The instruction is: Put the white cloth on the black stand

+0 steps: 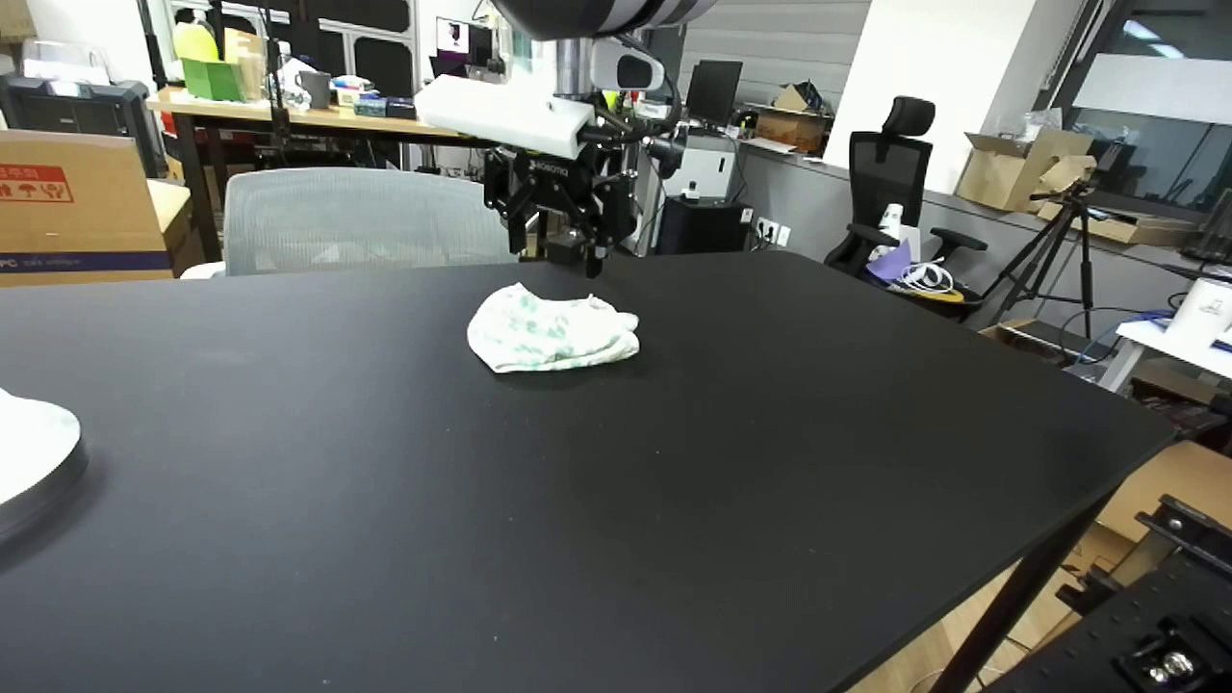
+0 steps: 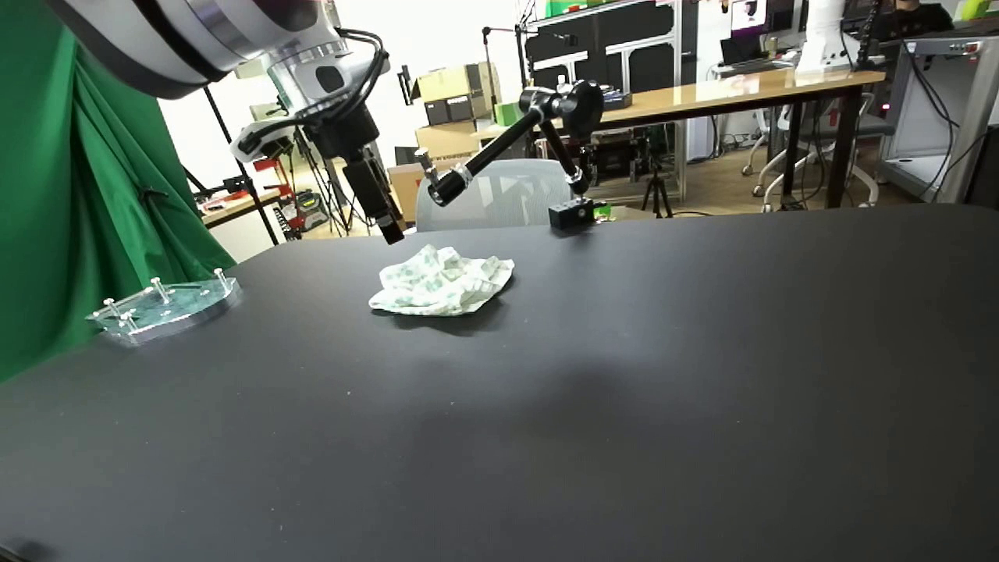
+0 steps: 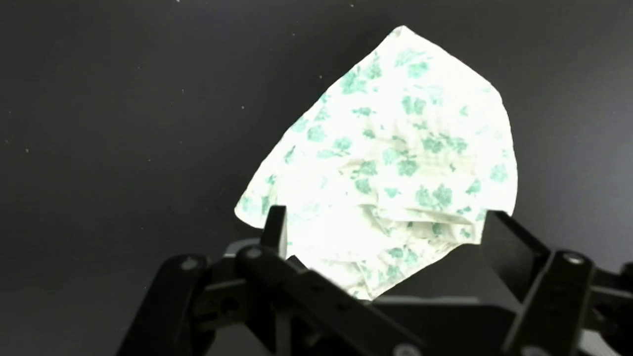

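Hand point(image 3: 385, 217) wide-spread above a rumpled white cloth point(image 3: 405, 128), pale green floral print, creases toward one edge

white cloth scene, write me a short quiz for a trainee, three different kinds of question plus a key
1. True or false: the hand stands open in the wrist view.
2. Besides white, which colour shows on the white cloth? A) red B) green C) purple
3. Short answer: what does the cloth rest on, and is it smooth or rumpled?

Key: 1. True, its fingers are well apart. 2. B. 3. The black table; rumpled, with folds.
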`<state>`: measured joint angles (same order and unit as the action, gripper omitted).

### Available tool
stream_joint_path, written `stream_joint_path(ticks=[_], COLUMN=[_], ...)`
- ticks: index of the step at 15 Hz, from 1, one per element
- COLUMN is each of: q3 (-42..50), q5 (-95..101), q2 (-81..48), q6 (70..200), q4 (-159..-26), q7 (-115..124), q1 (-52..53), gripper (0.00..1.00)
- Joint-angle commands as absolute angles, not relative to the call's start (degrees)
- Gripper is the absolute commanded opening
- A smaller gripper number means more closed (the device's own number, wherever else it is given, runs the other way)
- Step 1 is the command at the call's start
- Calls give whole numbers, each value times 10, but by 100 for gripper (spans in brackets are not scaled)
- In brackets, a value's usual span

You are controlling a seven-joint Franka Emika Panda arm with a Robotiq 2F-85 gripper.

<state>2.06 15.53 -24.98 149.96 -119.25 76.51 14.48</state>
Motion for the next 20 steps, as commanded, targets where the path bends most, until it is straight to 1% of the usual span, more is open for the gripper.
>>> stream_joint_path(ticks=[1,7,12,20], q3=[30,31,30,21], q5=[147,147,150,90], q2=[-250,-250,-282,-325], q6=[1500,1500,1535,1575], q4=[-1192,-1192,-1183,-1174], q7=[759,759,743,667], q1=[153,153,158,161], gripper=[100,100,100,100])
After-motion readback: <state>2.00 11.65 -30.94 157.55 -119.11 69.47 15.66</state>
